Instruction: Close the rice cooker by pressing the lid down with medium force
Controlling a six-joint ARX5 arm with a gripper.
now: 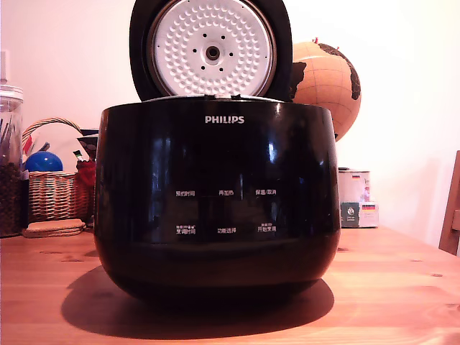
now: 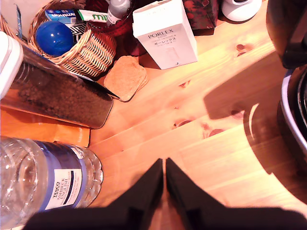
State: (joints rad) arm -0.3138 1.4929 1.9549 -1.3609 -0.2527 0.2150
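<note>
Wooden table (image 1: 402, 302), rice cooker (image 1: 215, 208) centre frame: I see lid (image 1: 212, 49) upright, unpressed; my gripper (image 2: 164, 168), fingers pressed together, is well apart.

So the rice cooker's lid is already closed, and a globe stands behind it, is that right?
Not quite: the lid stands open, its white dimpled underside facing the camera in the exterior view. The globe does stand behind the rice cooker.

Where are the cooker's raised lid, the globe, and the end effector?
lid (image 1: 213, 52): exterior view, on its dimpled white underside near the central hole.
globe (image 1: 327, 85): exterior view, on its tan surface behind the rice cooker (image 1: 215, 201).
end effector (image 2: 164, 171): wrist view, between its closed dark fingertips.
</note>
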